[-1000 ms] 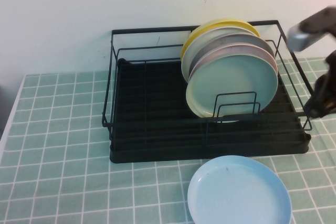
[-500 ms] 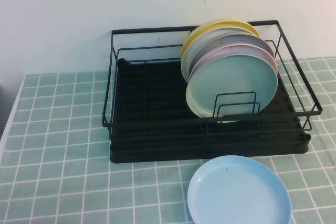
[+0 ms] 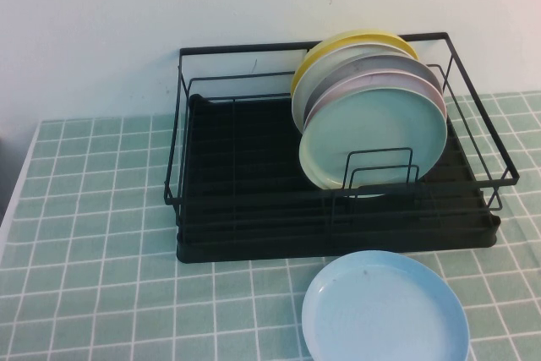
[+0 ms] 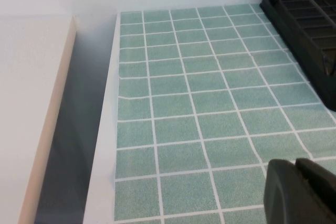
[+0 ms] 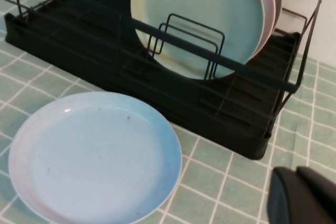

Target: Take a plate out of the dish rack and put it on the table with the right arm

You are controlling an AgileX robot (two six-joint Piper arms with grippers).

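Note:
The sky-blue plate (image 3: 385,309) lies flat on the green tiled table (image 3: 93,243), just in front of the black dish rack (image 3: 254,200). Neither arm shows in the high view. In the right wrist view the plate (image 5: 94,156) rests by the rack (image 5: 105,61), and my right gripper (image 5: 295,172) hovers shut and empty over bare tiles, off to the plate's side and apart from it. My left gripper (image 4: 295,165) is shut with nothing in it, above tiles near the table's left edge, with the rack's corner (image 4: 304,14) farther off.
Several plates stand upright in the rack's right half: a pale mint-green one (image 3: 376,137) in front, then pink-rimmed, grey and yellow (image 3: 355,40) behind. A white wall runs behind the rack. The table's left edge (image 4: 107,129) drops to a dark gap.
My right arm, seen at the right edge of the high view a second ago, has drawn back out of that view. The sky-blue plate stays put on the tiles.

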